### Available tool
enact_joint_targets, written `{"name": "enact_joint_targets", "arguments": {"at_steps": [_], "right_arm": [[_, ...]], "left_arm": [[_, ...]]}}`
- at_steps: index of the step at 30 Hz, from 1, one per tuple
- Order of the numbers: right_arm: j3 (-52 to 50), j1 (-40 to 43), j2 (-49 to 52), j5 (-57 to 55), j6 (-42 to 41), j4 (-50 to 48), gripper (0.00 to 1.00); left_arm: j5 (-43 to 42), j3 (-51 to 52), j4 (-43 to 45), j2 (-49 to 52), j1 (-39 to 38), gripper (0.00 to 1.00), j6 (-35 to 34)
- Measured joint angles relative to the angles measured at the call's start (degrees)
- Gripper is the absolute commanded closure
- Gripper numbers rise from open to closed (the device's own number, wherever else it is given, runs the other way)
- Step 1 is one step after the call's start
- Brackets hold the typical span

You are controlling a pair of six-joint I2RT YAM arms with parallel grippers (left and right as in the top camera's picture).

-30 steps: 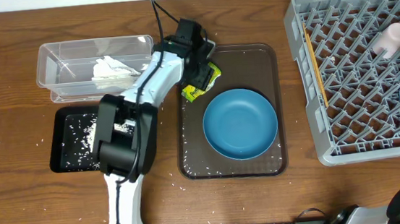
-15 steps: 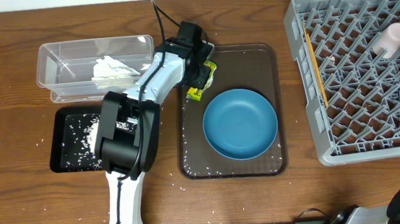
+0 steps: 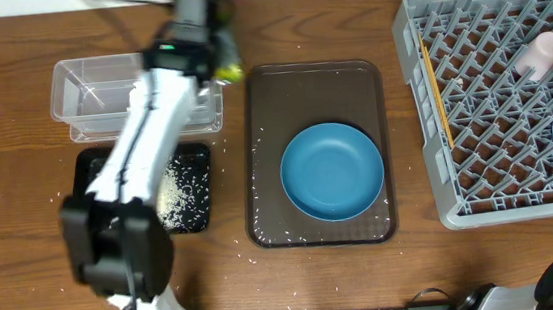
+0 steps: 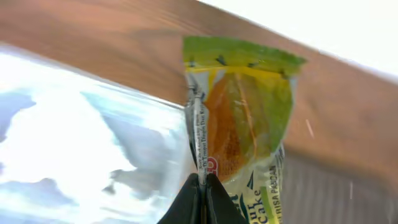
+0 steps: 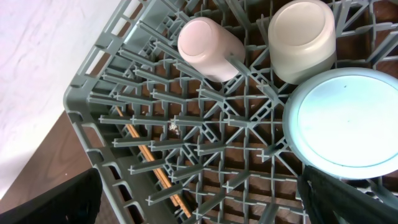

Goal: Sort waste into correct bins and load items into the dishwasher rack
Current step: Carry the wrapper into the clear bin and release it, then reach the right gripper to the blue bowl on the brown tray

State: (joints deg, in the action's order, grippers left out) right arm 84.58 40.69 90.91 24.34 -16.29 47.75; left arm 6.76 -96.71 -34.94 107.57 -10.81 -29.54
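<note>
My left gripper [image 4: 202,182] is shut on the seam of the yellow-green snack wrapper [image 4: 239,118], which hangs in the air. In the blurred overhead view that gripper [image 3: 216,58] and the wrapper [image 3: 230,72] are over the right end of the clear tub [image 3: 81,97]. The black tray [image 3: 194,187] holds rice grains. A large blue bowl [image 3: 331,170] sits on the brown tray [image 3: 310,82]. The grey rack [image 5: 106,93] holds a pink cup [image 5: 208,46], a white cup [image 5: 303,40], a light-blue bowl [image 5: 345,121] and chopsticks [image 5: 155,171]. My right gripper [image 5: 202,205] stands open above the rack.
Loose rice grains lie scattered on the wooden table [image 3: 24,247] around the black tray and below the brown tray. The left arm [image 3: 144,136] stretches across the tub and the black tray. The rack [image 3: 502,95] fills the right side.
The left gripper shut on the wrapper on the brown tray, then lifted it and swung it up and left to the clear tub's right end. The right arm has not moved.
</note>
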Motion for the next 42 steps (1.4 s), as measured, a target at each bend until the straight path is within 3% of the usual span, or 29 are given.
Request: {"name": "enact_joint_targets", "arguments": {"at_steps": [5,9,11,12,20,29,36,37,42], "right_arm": [[0.0,0.0,0.0,0.0,0.0,0.0,0.01],[0.0,0.0,0.0,0.0,0.0,0.0,0.01],[0.0,0.0,0.0,0.0,0.0,0.0,0.01],[0.0,0.0,0.0,0.0,0.0,0.0,0.01],[0.0,0.0,0.0,0.0,0.0,0.0,0.01],[0.0,0.0,0.0,0.0,0.0,0.0,0.01],[0.0,0.0,0.0,0.0,0.0,0.0,0.01],[0.0,0.0,0.0,0.0,0.0,0.0,0.01],[0.0,0.0,0.0,0.0,0.0,0.0,0.01]], "left_arm": [[2.5,-0.1,-4.0,0.2,8.2,0.91,-15.5],[2.9,0.1,-5.7,0.3,11.4,0.84,-22.4],[3.1,0.3,-6.4,0.3,12.1,0.53,-24.4],[3.1,0.4,-6.9,0.3,12.2,0.43,-24.9],[3.1,0.6,-7.3,0.3,12.3,0.36,-27.7],[3.9,0.6,-8.0,-0.1,13.4,0.36,-26.9],[5.7,0.8,-11.0,-6.9,22.6,0.34,-25.9],[5.9,0.8,-11.7,-8.1,24.4,0.30,-25.9],[7.0,0.8,-17.6,-10.4,32.3,0.25,-25.9]]}}
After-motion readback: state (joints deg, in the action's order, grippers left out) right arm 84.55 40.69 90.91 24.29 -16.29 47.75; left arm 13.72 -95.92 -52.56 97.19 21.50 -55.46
